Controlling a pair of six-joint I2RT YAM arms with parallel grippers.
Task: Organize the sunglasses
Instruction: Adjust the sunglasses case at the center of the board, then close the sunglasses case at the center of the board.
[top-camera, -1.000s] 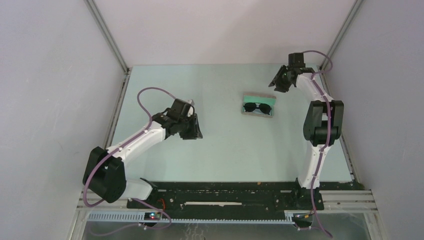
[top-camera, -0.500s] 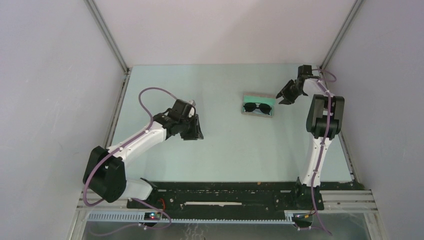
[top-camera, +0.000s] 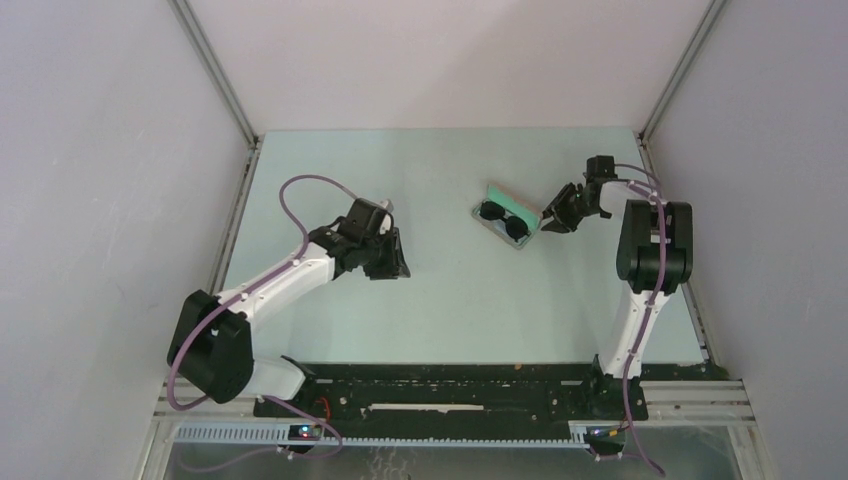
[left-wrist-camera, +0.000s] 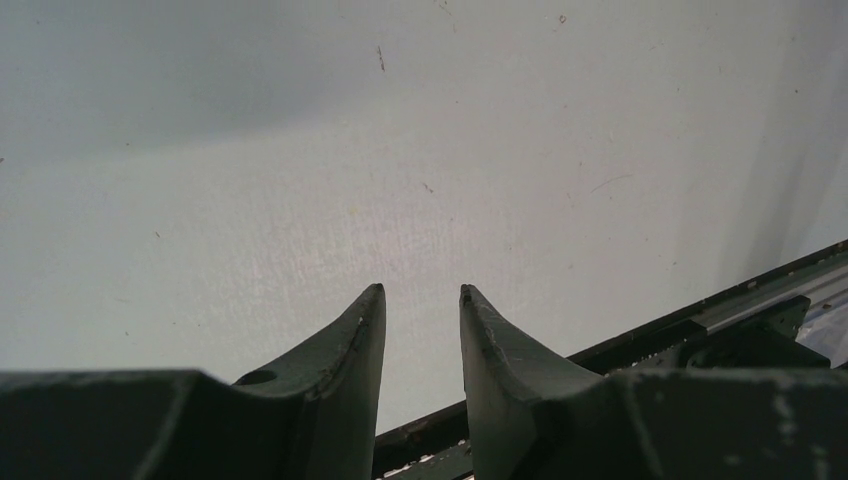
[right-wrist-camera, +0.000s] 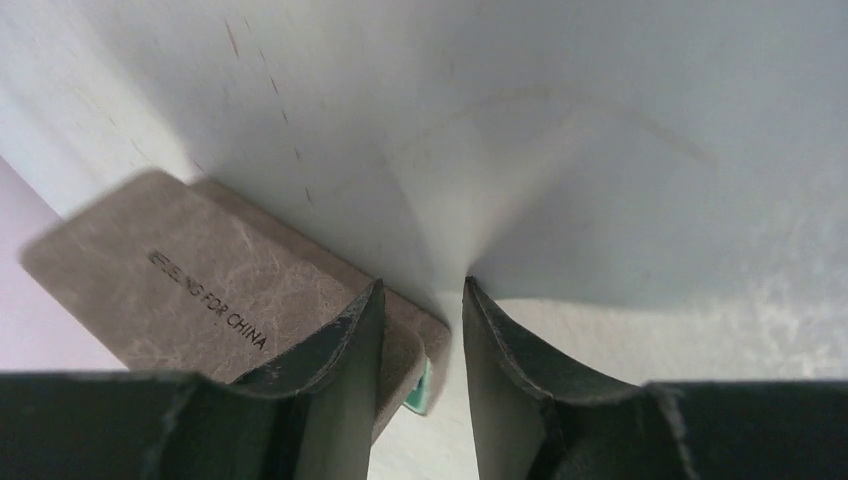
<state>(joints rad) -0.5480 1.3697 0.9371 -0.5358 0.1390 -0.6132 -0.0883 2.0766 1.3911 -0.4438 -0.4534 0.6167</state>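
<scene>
The sunglasses (top-camera: 503, 217) lie folded in the open grey case (top-camera: 521, 204) with green lining, right of the table's middle. The case lies slanted, its right end nearer. My right gripper (top-camera: 549, 218) sits at the case's right end, jaws narrowly open. In the right wrist view the case's grey lid (right-wrist-camera: 180, 280) stands behind my left finger, and its corner reaches into the gap of the gripper (right-wrist-camera: 422, 287) without being pinched. The sunglasses are hidden there. My left gripper (top-camera: 388, 266) hovers low over bare table at the left, narrowly open and empty (left-wrist-camera: 420, 290).
White walls and metal frame posts (top-camera: 215, 75) close the table in on three sides. The right arm's upright link (top-camera: 652, 245) stands near the right wall. A black base rail (top-camera: 450, 385) runs along the near edge and shows in the left wrist view (left-wrist-camera: 700, 325).
My right gripper came down from the far right corner to the case's right end. The case turned from level to slanted. The left arm has not moved.
</scene>
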